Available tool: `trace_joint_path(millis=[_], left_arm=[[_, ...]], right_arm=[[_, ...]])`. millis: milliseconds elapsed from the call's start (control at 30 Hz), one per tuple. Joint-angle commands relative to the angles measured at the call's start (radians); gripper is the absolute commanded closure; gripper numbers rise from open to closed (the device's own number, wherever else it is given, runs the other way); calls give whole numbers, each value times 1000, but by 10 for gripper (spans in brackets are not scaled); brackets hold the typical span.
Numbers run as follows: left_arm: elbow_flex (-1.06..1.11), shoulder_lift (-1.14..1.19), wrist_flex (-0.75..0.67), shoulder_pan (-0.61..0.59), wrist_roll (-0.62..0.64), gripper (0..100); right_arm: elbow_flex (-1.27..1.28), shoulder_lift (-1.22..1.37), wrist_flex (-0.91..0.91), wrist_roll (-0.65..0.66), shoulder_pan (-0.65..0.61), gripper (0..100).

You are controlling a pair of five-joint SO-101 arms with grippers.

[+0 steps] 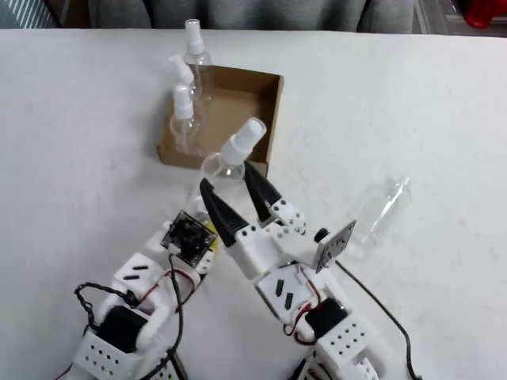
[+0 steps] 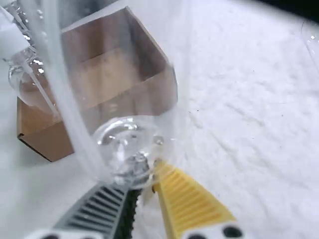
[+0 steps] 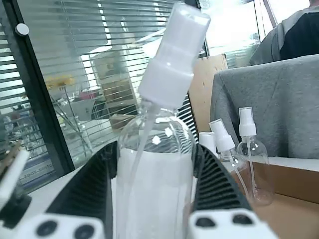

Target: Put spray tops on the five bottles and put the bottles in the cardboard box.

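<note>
One clear plastic spray bottle [image 1: 231,154] pinched in right gripper's [image 1: 226,174] black jaws | left gripper's [image 2: 147,181] hold: cannot tell | advice: clear brown cardboard box's [image 1: 274,119] wall, lower upright.

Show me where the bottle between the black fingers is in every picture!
High view: bottle mid-picture at the box's near corner, between the right fingers.
Left wrist view: close up, round base facing the camera, box behind.
Right wrist view: close up, flanked by black fingers.
Shared landmark: the box.
</note>
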Motion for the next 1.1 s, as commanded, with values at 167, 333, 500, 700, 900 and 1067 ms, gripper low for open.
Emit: trace_joint_path(millis=[167, 333, 500, 700, 900, 1067], left_arm=[[-2, -12, -51, -10, -11, 979], [-2, -12, -63, -10, -11, 979], [-2, -12, -64, -8, -9, 979], [-6, -13, -57, 27, -9, 980], [-9, -13, -21, 65, -17, 980], [-9, -13, -23, 82, -18, 980]], right_arm=[[3, -449, 503, 8, -45, 983], [-20, -498, 625, 8, -85, 983], [-31, -479, 624, 8, -56, 983], [-23, -479, 515, -28, -16, 983], [-31, -478, 367, -91, 171, 983], [-34, -472, 309, -91, 171, 983]])
